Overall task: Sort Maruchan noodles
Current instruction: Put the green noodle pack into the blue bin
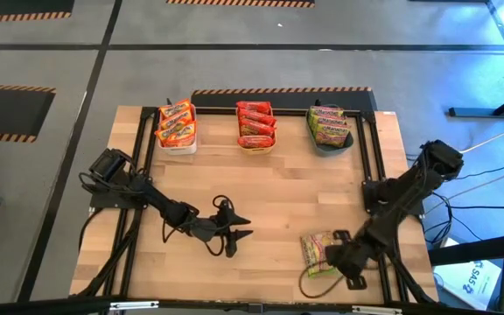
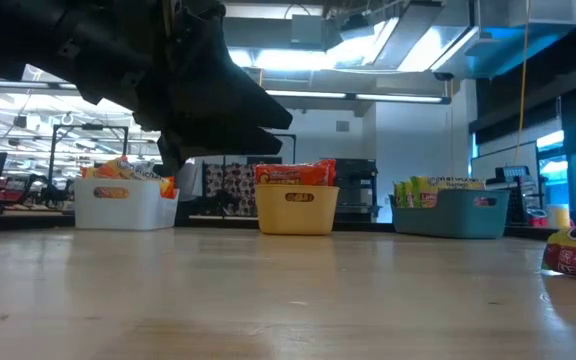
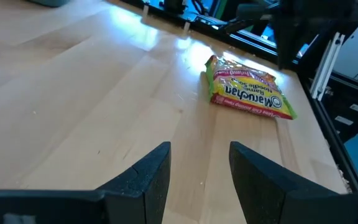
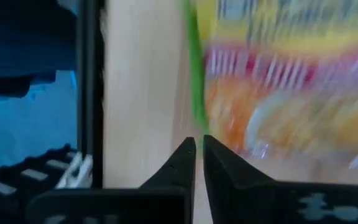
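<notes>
Near the table's front-right, green-yellow noodle packet (image 1: pixel 318 251) just beside right tool (image 1: pixel 337 256), fingers nearly closed, empty

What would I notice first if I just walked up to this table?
Three bins along the far edge: a white bin, an orange bin and a grey-blue bin, each holding one colour of noodle packets. One green-yellow packet lies alone near the front right corner, with the right claw, shut, just beside it.

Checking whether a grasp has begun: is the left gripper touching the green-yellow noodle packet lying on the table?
Apart. The left wrist view shows bare wood between the left gripper and the green-yellow noodle packet.
</notes>
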Tool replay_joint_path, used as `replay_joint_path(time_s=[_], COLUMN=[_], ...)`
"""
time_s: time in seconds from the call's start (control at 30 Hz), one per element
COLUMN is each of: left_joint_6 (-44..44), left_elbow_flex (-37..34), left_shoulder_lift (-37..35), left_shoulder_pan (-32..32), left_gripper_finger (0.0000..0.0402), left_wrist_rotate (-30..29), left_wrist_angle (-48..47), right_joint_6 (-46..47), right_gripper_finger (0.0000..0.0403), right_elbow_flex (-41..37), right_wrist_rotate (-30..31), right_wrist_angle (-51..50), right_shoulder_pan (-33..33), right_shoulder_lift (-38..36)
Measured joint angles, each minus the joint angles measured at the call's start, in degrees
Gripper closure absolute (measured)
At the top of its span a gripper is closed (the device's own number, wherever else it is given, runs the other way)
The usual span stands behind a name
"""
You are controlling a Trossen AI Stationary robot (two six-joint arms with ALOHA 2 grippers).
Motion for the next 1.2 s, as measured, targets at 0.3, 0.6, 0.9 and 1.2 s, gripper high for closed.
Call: replay_joint_path(time_s=[0.3, 0.6, 0.9, 1.2], left_joint_6=[0.14, -0.18, -0.51, 0.37], left_elbow_flex=[0.00, 0.00, 0.00, 1.34], left_shoulder_lift=[0.00, 0.00, 0.00, 0.00], left_shoulder_pan=[0.00, 0.00, 0.00, 0.38], left_gripper_finger=[0.0243, 0.0243, 0.0243, 0.0243], left_wrist_rotate=[-1.09, -1.09, -1.07, -1.81], left_wrist_angle=[-0.11, 0.05, 1.15, 2.58], right_joint_6=[1.87, -15.69, -30.11, -31.41], right_gripper_finger=[0.0385, 0.0385, 0.0385, 0.0385], right_elbow_flex=[-5.41, -5.08, 1.74, 3.72], right_wrist_rotate=[7.75, 9.88, 16.86, 33.59], right_wrist_angle=[9.66, 27.95, 28.93, 6.45], right_shoulder_pan=[3.21, -12.13, -25.21, -24.65], right_shoulder_lift=[3.21, 13.48, 15.68, 1.31])
